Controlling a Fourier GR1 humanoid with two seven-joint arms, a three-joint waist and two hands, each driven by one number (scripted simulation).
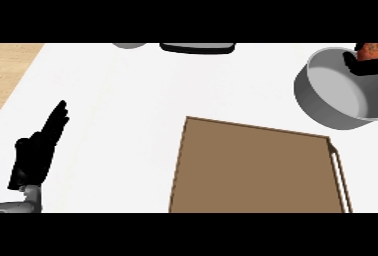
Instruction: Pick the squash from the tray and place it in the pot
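The brown tray [255,170] lies on the white counter at lower centre-right, with nothing on its surface. The grey pot [332,92] stands at the upper right, tilted in view, its inside bare. Over the pot's far right rim, at the picture's edge, my right hand [356,64] shows only as black fingers curled round an orange-red squash [368,50]; most of both is cut off by the edge. My left hand [40,150] rests open at the lower left, fingers straight and pointing up, far from the tray and pot.
A grey round object [130,45] and a black-rimmed white object [197,48] sit at the counter's far edge. A wooden surface [16,65] shows past the counter's left edge. White counter [118,115] stretches between my left hand and the tray.
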